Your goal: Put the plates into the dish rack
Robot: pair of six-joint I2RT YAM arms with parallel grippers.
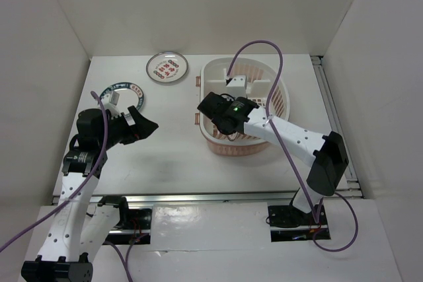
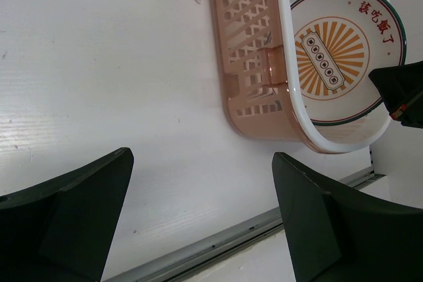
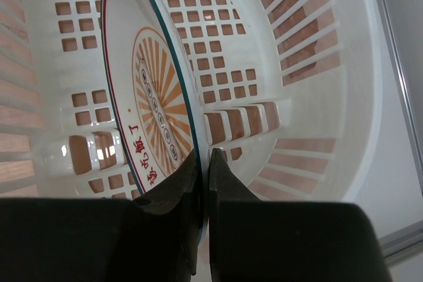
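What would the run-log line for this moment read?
right gripper: shut on sunburst plate, on edge inside dish rack | left gripper: open, empty | teal-rimmed plate, red-lettered plate: on table

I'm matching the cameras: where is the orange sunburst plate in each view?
Top external: cannot be made out within the dish rack.
Left wrist: the plate shows upper right, face on, inside the rack.
Right wrist: left of centre, on edge, pinched by the right fingers.
Shared landmark: the dish rack's slotted pink wall.
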